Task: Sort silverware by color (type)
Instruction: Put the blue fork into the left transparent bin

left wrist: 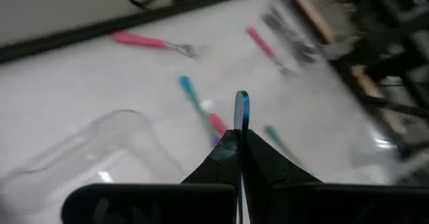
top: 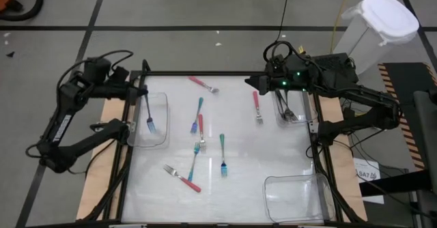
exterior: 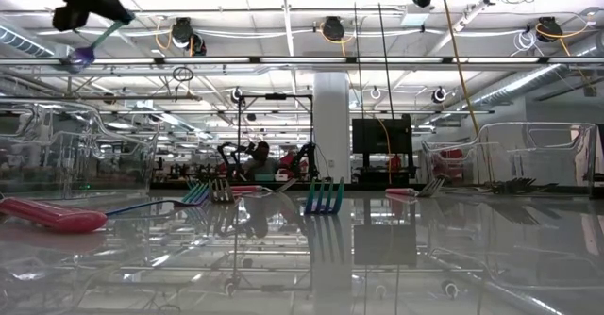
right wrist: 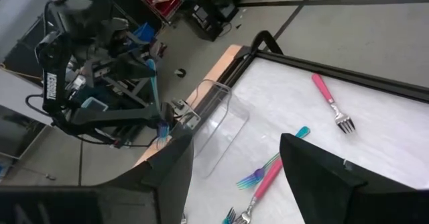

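Observation:
My left gripper (top: 141,95) is shut on a teal-blue fork (top: 148,113) and holds it over the clear bin (top: 162,138) at the table's left edge. In the low view the fork (exterior: 94,41) hangs high above the table. Loose on the table lie pink forks (top: 203,84) (top: 257,105) (top: 183,178) and teal forks (top: 198,110) (top: 222,153). My right gripper (top: 254,83) stands open near the far right, above the table, with nothing between its fingers (right wrist: 315,170). My left gripper pinches the fork's teal handle (left wrist: 241,113) between its two fingers, near the handle's free end, whose rounded tip sticks out past the fingertips. The fork is lifted clear and slants down below the gripper, tines (exterior: 77,58) lowest, above the left bin.
A second clear bin (top: 305,116) at the right edge holds black forks (top: 288,110). A third clear bin (top: 297,199) stands at the near right corner. A dark frame (top: 205,73) runs around the table.

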Action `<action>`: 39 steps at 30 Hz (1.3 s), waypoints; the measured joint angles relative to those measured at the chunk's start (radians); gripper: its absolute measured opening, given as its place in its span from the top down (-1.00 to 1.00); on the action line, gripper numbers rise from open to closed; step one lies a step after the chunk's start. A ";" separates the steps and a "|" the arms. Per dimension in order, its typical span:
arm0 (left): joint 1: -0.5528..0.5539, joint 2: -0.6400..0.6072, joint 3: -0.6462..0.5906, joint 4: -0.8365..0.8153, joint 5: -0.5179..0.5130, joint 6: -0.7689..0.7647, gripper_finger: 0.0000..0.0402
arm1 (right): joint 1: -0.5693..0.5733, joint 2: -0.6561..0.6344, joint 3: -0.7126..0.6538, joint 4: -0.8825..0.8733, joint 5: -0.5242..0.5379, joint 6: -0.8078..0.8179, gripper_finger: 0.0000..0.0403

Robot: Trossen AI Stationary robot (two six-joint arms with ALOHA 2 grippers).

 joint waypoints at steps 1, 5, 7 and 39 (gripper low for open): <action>0.000 0.000 0.000 -0.002 -0.030 0.017 1.00 | 0.000 0.000 0.000 0.000 0.001 -0.002 -0.09; 0.000 0.022 0.000 -0.002 -0.101 0.100 1.00 | -0.001 0.000 0.000 0.000 0.002 -0.013 -0.09; 0.000 0.051 0.000 -0.002 -0.101 0.136 1.00 | -0.001 0.000 0.000 0.000 0.002 -0.014 -0.09; -0.034 -0.023 -0.469 0.315 -0.019 0.021 0.99 | -0.001 0.000 0.000 0.000 0.000 -0.014 -0.09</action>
